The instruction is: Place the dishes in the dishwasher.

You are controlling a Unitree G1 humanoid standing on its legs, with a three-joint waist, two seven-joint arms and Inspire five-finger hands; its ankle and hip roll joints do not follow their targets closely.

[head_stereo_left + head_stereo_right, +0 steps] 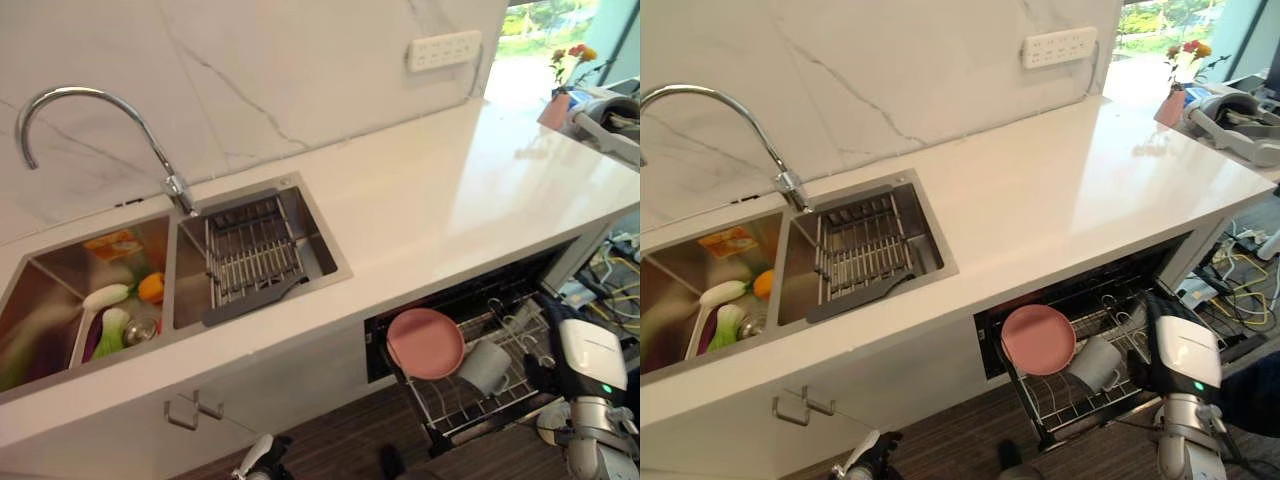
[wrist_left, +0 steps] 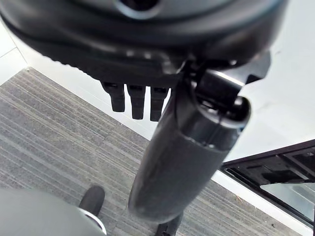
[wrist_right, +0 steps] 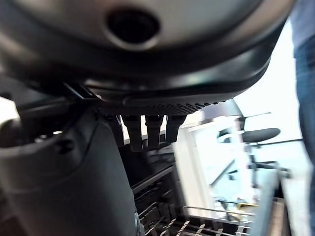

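In the left eye view, a white counter (image 1: 440,190) runs across the middle of the frame, with a steel double sink (image 1: 330,262) set into its left half. A curved tap (image 1: 90,110) rises behind the divider. The right basin holds a metal drain rack (image 1: 250,255). The left basin, at the far left edge, holds a jumble of things, among them something orange (image 1: 150,287) and a white and green piece; what they are I cannot tell. At the lower right, under the counter, the dishwasher (image 1: 470,300) is open and its wire rack (image 1: 480,390) is pulled out. A pink plate (image 1: 425,343) lies at the rack's left end, and a grey mug (image 1: 485,367) lies tilted just beside it on the right. The right hand (image 1: 545,355) shows dark at the rack's right side, above the silver-grey forearm in the bottom right corner. At the bottom centre, the tip of the left hand (image 1: 258,455) shows over the dark striped floor (image 1: 330,440). A white socket strip (image 1: 443,50) sits on the marble wall at the upper right.

The right eye view shows the same scene, with a small vase of flowers (image 1: 1175,95) at the far end of the counter in the upper right corner.

In the left wrist view, the left hand's fingers hang loosely straight, the thumb stands out in front, and it holds nothing.

In the right wrist view, the right hand's fingers are likewise relaxed and empty, with rack wires along the bottom of the frame.
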